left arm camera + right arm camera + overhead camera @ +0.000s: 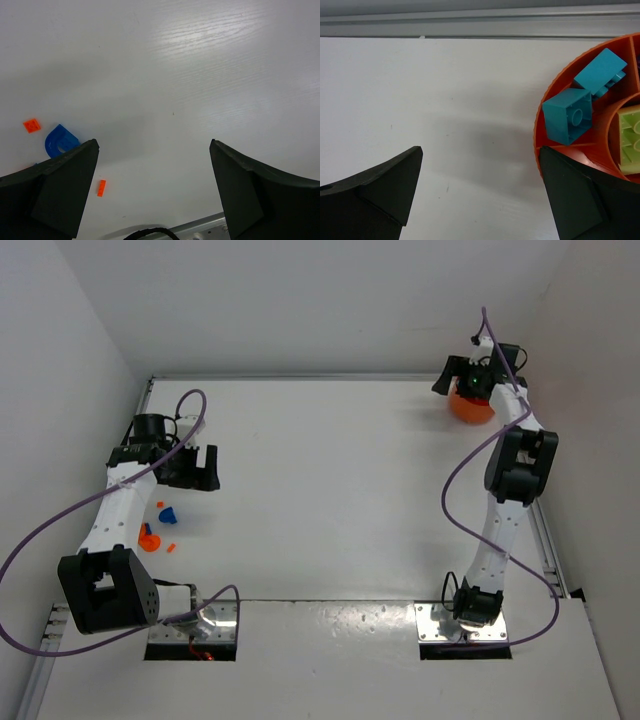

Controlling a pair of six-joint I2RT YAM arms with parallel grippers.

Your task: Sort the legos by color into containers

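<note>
Nearest us, the left claw (154, 145) stands wide with nothing between its fingers, hanging above bare bench (330, 500) on the left side. Just near and left of it lie loose legos: a blue arched brick (59, 141), a small orange square plate (31, 125) beside it, and an orange sliver (101, 187) nearer still. From above we also see a larger orange piece (148, 538) close by. The right claw (480, 150) is equally wide and empty, at the far right corner over the left edge of the orange tub (540, 125). Two cyan bricks (568, 116) sit in an outer compartment of the tub, and a yellow-green brick (632, 140) lies in its centre.
</note>
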